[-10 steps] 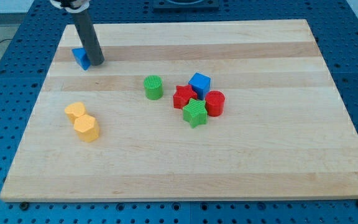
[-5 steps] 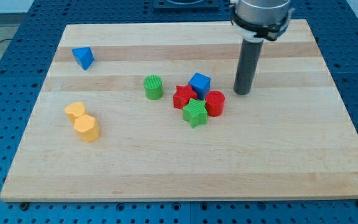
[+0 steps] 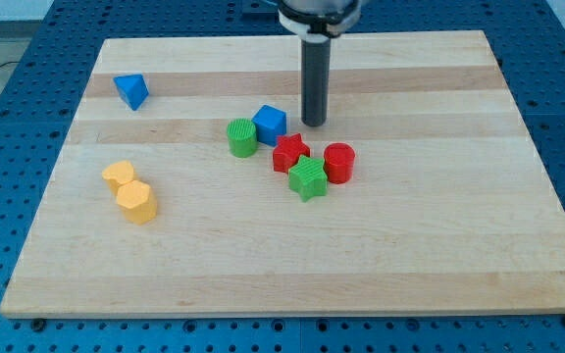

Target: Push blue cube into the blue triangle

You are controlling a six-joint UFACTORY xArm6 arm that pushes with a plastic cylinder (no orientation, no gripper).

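Note:
The blue cube (image 3: 271, 124) sits near the board's middle, touching the green cylinder (image 3: 242, 137) on its left. The blue triangle (image 3: 131, 91) lies far off at the view's upper left. My tip (image 3: 313, 123) stands just to the right of the blue cube, a small gap apart from it.
A red star (image 3: 289, 152), a green star (image 3: 308, 177) and a red cylinder (image 3: 338, 162) cluster below and right of the cube. Two yellow blocks (image 3: 128, 191) lie at the left. The wooden board (image 3: 439, 245) rests on a blue pegboard table.
My tip moved from beside the blue triangle across to the right of the cluster, then swept left. The blue cube slid left and up, against the green cylinder.

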